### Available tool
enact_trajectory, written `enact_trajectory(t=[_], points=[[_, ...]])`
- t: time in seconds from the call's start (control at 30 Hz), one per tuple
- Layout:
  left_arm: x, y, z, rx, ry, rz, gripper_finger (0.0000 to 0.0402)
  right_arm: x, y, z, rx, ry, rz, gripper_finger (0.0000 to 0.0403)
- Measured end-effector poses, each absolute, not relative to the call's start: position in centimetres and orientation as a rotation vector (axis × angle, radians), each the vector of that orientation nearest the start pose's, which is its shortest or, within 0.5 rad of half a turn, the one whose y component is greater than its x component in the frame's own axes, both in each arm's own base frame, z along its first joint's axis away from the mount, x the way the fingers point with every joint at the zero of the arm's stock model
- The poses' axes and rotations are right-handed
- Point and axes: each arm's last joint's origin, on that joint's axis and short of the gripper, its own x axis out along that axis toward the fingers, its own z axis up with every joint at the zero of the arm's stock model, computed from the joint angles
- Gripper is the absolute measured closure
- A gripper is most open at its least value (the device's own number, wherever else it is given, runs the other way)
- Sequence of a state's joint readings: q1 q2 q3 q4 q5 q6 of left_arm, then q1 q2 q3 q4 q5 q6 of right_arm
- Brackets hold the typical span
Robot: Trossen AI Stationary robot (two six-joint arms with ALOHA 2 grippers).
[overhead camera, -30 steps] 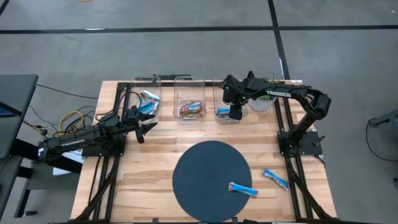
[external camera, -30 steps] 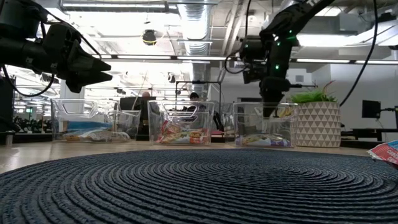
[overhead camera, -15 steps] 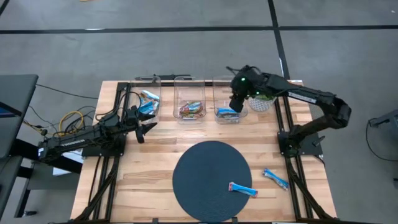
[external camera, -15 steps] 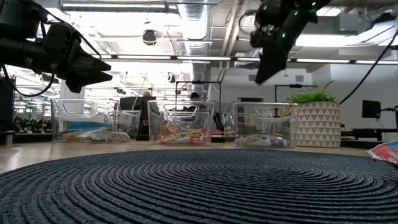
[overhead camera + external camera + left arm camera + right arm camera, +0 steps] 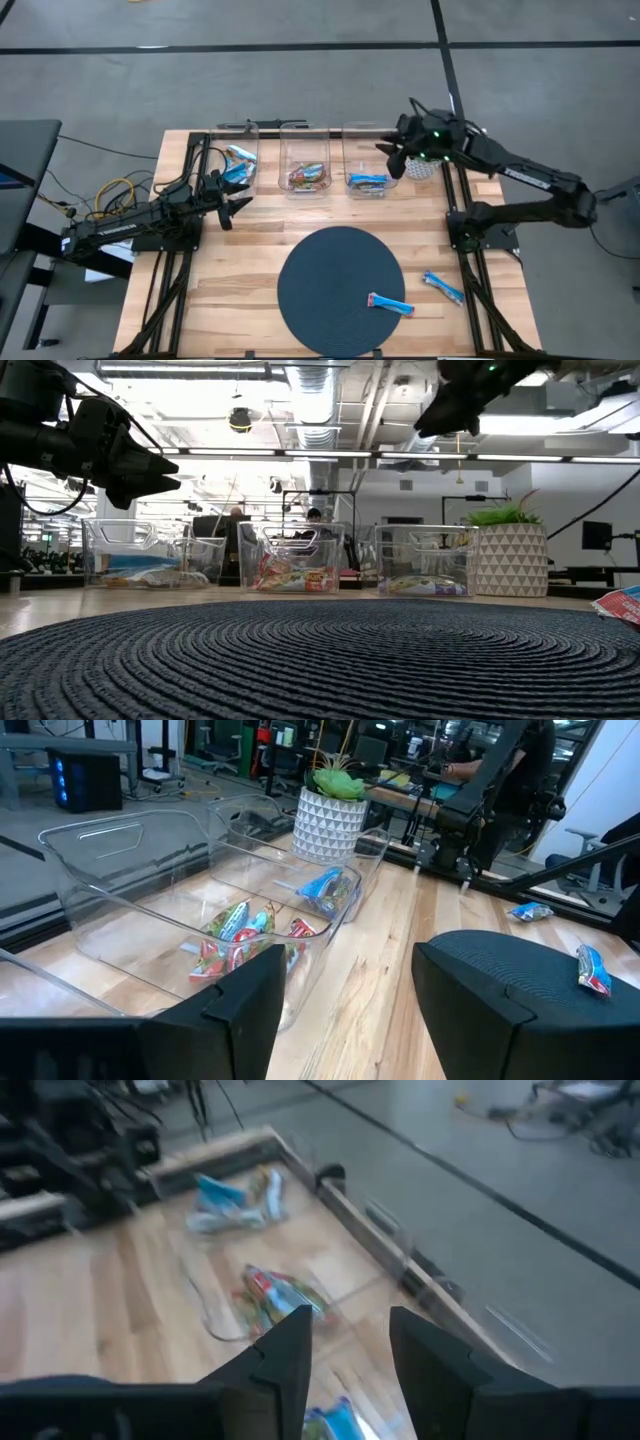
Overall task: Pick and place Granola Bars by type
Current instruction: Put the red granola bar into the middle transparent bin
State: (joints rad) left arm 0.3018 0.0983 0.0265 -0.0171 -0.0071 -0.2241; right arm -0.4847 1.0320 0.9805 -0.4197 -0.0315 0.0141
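Two blue granola bars lie loose: one on the round dark mat [image 5: 390, 304], also in the left wrist view [image 5: 592, 970], and one on the bare wood [image 5: 442, 288] near the right edge. The left bin [image 5: 240, 163] holds blue bars, the middle bin [image 5: 305, 176] multicoloured bars [image 5: 245, 933], and the right bin [image 5: 367, 181] blue bars. My right gripper [image 5: 393, 160] is open and empty, raised high above the right bin's right side, and shows near the top of the low view [image 5: 450, 405]. My left gripper [image 5: 233, 206] waits open and empty near the left bin.
A white patterned plant pot [image 5: 422, 166] stands at the right end of the row of bins. The round woven mat [image 5: 340, 290] covers the table's near middle. Arm frames run along both table sides. Bare wood lies between the bins and the mat.
My right gripper has risen from inside the right bin, swung toward the table's right edge and tipped from pointing down to more level. The blue bars stay in that bin. My left arm has kept still.
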Motion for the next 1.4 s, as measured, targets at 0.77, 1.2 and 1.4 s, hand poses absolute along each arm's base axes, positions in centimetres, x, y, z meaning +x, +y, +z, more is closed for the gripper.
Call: enact_trajectory(t=[0.77, 1.2, 1.4], points=[[9.8, 3.1, 16.3, -0.239, 0.053, 0.317, 0.0191, 19.3, -4.2, 31.3, 0.273, 0.405, -0.035, 0.0275], [9.8, 3.1, 16.3, -0.238, 0.053, 0.317, 0.0191, 19.8, 2.5, 31.1, 0.28, 0.478, 0.394, 0.0275], [9.8, 3.1, 16.3, -0.239, 0.053, 0.317, 0.0191, 18.9, 6.4, 31.1, 0.335, 0.54, 0.561, 0.0275]])
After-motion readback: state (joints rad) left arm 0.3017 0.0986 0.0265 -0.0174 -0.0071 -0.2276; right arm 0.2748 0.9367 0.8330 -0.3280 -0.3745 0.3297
